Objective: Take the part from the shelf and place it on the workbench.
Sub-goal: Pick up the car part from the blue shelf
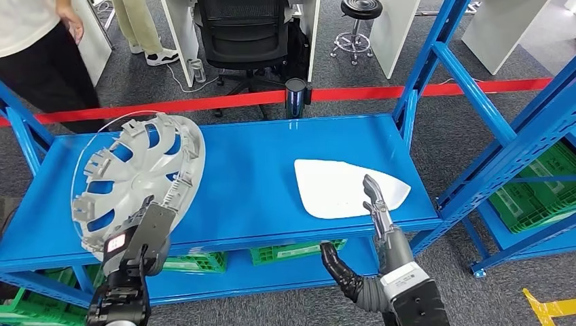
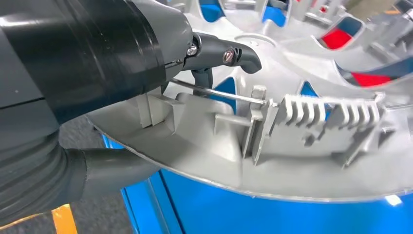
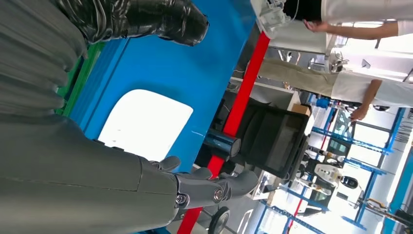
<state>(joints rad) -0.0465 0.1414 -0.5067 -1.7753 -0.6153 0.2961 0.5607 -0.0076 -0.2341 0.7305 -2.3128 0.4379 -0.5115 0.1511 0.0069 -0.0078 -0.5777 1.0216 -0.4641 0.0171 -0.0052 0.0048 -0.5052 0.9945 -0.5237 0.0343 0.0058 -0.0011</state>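
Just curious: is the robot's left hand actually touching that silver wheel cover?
Touching. The left wrist view shows the left hand gripping the wheel cover rim, thumb beneath, fingers above.

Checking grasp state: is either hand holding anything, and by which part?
Left hand holds the grey wheel cover by its near rim, thumb under the edge, fingers over the ribbed inner side. Right hand holds nothing, over the white panel.

Head cam: high, facing forward-down over blue shelf [image 1: 272, 176]. Left wrist cam: close on hubcap [image 2: 272, 141] rim. Right wrist cam: rotated, looks far along shelf; shares white panel [image 3: 146, 122] with head view.
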